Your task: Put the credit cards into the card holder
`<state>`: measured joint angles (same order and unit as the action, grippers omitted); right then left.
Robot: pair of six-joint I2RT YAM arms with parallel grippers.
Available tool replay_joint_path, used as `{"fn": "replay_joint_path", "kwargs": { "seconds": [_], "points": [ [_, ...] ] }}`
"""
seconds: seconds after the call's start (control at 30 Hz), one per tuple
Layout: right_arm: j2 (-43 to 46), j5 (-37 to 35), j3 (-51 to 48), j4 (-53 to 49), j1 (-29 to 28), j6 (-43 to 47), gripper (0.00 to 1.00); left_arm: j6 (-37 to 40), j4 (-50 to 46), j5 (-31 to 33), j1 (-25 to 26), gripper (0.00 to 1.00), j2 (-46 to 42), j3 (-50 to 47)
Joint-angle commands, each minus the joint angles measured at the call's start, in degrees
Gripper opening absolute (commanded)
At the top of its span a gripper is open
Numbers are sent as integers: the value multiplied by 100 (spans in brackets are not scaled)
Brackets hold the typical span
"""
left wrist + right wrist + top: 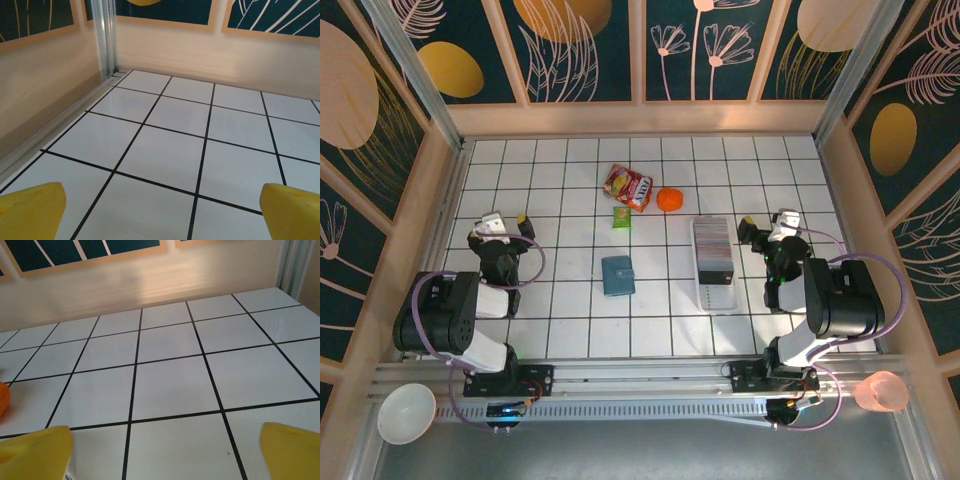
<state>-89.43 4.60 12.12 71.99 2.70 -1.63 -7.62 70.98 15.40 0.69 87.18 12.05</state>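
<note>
The wallet (618,275) lies shut on the white tiles, near the middle of the table (570,330). It is between the two arms and touches no gripper. The cards (712,240) sit in a row inside a long clear tray (718,298), just to the right of the wallet. The right gripper (770,232) is near the tray, on its right side, but apart from it. The left gripper (501,228) is far off on the left, well apart from the wallet and the cards. Both grippers are wide open and hold nothing. In each wrist view the yellow fingertips (30,210) (292,450) stand far apart in the bottom corners, with bare tiles between them. Farther back on the table lie a small green packet (621,217), a red snack bag (628,186) and an orange ball (669,199). A white bowl (405,412) and a pink cup (881,391) sit off the tiles, at the near corners.
</note>
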Motion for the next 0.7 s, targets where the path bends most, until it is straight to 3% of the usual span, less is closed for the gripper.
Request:
{"fn": "replay_joint_path", "kwargs": {
  "seconds": [0.0,0.67],
  "points": [
    [1,-60,81,311,8,67,99,67,351,-100,-28,99,-15,59],
    [-2,-126,74,311,-21,100,99,76,441,-117,-27,99,-32,10]
  ]
}}
